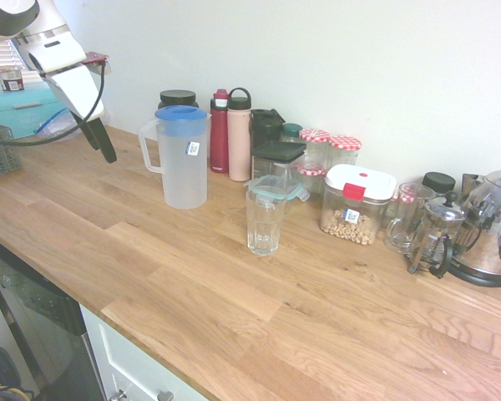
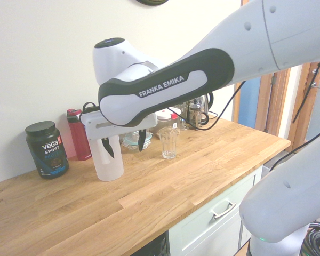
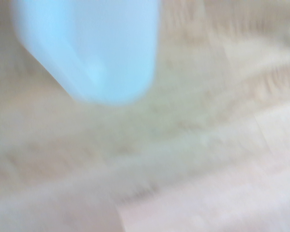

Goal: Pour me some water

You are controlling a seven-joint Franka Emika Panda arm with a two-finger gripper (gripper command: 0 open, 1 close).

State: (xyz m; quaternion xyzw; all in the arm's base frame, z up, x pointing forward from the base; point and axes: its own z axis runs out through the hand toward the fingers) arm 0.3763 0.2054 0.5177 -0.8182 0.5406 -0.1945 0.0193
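On the kitchen's oak worktop (image 1: pixel 234 292), you have the gripper (image 1: pixel 98 138) raised in the air at the far left of the first exterior view, well apart from the jug (image 1: pixel 183 156) and to its left, its two dark fingers (image 1: pixel 106 144) spread and holding nothing. The frosted-white jug with its blue lid (image 1: pixel 182 111) is your landmark: it stands upright on the wood, side handle (image 1: pixel 148 144) turned toward the gripper. The water it carries is too clear to make out through the frosted wall.

Just behind the jug sits a dark-lidded tub (image 1: pixel 178 97), mostly hidden. Behind it and to its right stand a red bottle (image 1: pixel 220 131) and a pink bottle (image 1: pixel 239 134), side by side against the wall. To the jug's right and a little nearer the counter edge, an empty drinking glass (image 1: pixel 264 221) stands upright and apart from it. Farther right of the jug you see a white-lidded container of chickpeas (image 1: pixel 356 204), then a French press (image 1: pixel 435 234), and at the far right a steel kettle (image 1: pixel 494 221).

From the second exterior view, the gripper (image 2: pixel 125 144) hangs in front of the jug (image 2: pixel 108 165) with its fingers apart, the arm masking the jug's top. The wrist view is motion-blurred: a pale blue-white shape (image 3: pixel 92 48) over wood grain.
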